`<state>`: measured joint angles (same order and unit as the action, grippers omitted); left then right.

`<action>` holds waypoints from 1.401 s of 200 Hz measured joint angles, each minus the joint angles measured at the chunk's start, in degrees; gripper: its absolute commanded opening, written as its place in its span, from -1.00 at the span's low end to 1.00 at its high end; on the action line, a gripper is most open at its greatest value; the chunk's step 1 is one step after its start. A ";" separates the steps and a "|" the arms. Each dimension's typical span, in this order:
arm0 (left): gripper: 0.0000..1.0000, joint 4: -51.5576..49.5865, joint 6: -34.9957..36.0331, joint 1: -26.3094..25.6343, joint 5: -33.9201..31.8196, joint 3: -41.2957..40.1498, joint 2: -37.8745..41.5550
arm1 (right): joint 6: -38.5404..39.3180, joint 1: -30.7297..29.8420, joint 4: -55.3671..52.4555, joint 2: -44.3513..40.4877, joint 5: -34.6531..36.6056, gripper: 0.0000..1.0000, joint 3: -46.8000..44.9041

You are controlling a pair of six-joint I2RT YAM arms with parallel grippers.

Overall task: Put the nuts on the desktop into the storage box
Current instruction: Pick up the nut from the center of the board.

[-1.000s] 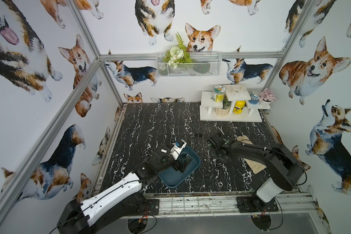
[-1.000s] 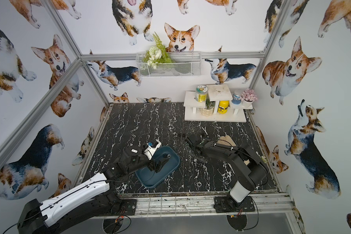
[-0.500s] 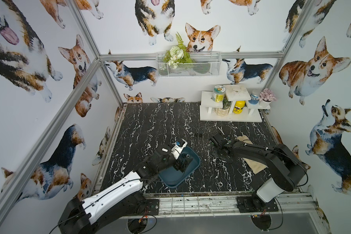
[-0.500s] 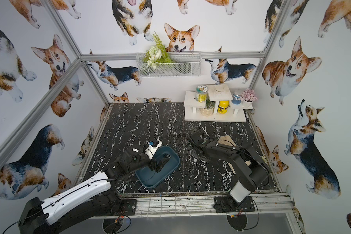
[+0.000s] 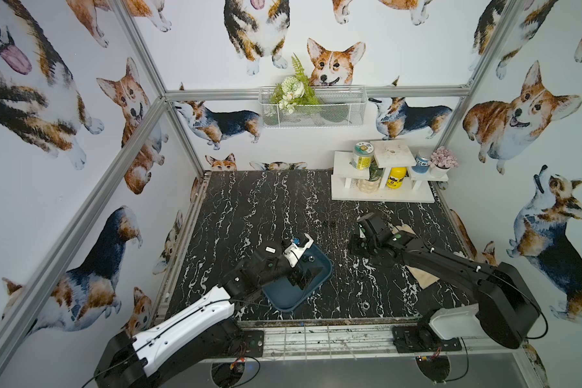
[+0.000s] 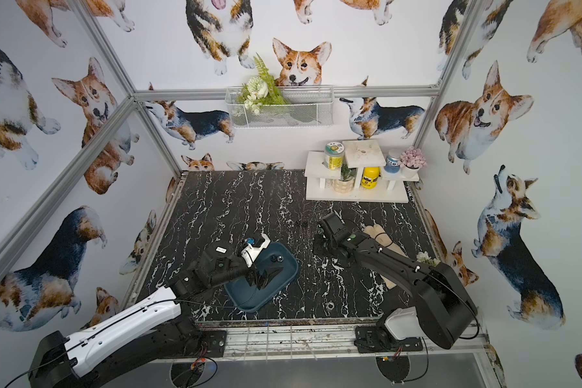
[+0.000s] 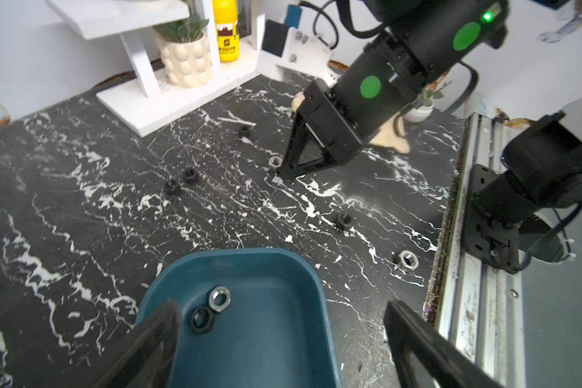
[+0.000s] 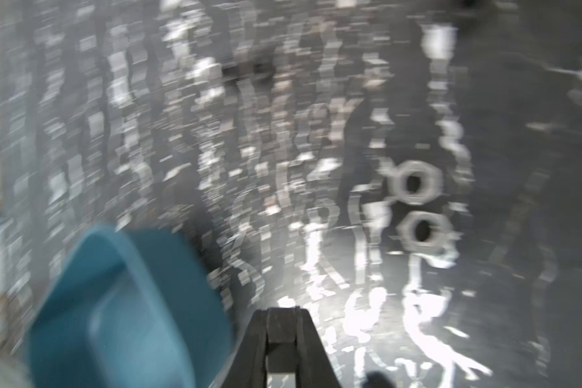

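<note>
**A:** Left tool (image 7: pixel 283 317)?

**B:** Spread wide, hanging over the storage box (image 7: pixel 236 257). Boxed silver nut (image 7: pixel 219 299) and boxed black nut (image 7: pixel 201 319) lie touching on the box floor, close ahead of one finger.

**A:** Right tool (image 7: pixel 279 172)?

**B:** Pressed together, tip down at the desk (image 7: pixel 81 235), close to the box. Two loose silver nuts lie together, a little way from the tip. Right wrist view is blurred, so whether anything is pinched, cannot tell.

**A:** Other nuts?

**B:** All on the desk. First black nut (image 7: pixel 190 174) lies just beside second black nut (image 7: pixel 172 185). Third black nut (image 7: pixel 245 130) lies nearer the white shelf (image 7: pixel 168 111). Fourth black nut (image 7: pixel 343 220) and edge silver nut (image 7: pixel 407 260) lie between box and right arm base.
</note>
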<state>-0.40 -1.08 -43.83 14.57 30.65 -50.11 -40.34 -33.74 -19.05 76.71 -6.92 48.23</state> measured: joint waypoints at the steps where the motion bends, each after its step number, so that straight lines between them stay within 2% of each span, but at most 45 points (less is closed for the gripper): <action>1: 1.00 0.04 0.11 -0.02 0.20 -0.04 0.07 | 0.33 0.00 0.04 -0.17 -0.63 -0.66 0.07; 34: 0.98 -0.07 6.01 -0.26 6.56 -0.04 2.03 | 4.68 -0.11 2.82 -3.26 -15.61 -0.67 0.22; 66: 0.91 -0.68 11.61 -0.37 6.56 -0.04 5.29 | 4.83 -0.52 8.13 -5.88 -27.50 -0.68 -2.16; 100: 0.82 -3.02 16.90 -0.35 4.46 0.17 5.53 | 4.35 -3.19 13.09 -5.51 -34.97 -0.68 -3.23; 142: 0.76 -5.64 19.61 -0.35 2.19 1.27 3.52 | 2.86 -6.56 17.27 -2.29 -38.97 -0.69 -2.60; 214: 0.10 -8.68 20.85 -0.35 3.23 4.66 -1.22 | 0.17 -8.15 20.98 -0.35 -40.19 -0.74 -2.08; 231: -0.16 -9.42 21.46 -0.35 3.87 5.01 -1.79 | 0.15 -8.24 21.14 -0.02 -40.15 -0.75 -2.08; 248: -0.25 -10.58 21.92 -0.39 4.68 5.55 -2.05 | 0.13 -8.24 21.42 0.26 -40.09 -0.76 -2.08; 269: -0.50 -11.26 22.49 -0.39 5.14 5.79 -2.51 | 0.07 -8.24 21.73 0.55 -40.02 -0.76 -2.08; 280: -0.52 -11.98 23.56 -0.39 5.14 6.27 -3.04 | -1.20 -8.20 21.70 0.57 -39.93 -0.75 -2.10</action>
<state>-12.38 22.48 -44.23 19.70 36.93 -53.15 -41.54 -41.93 2.66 77.28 -46.85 46.13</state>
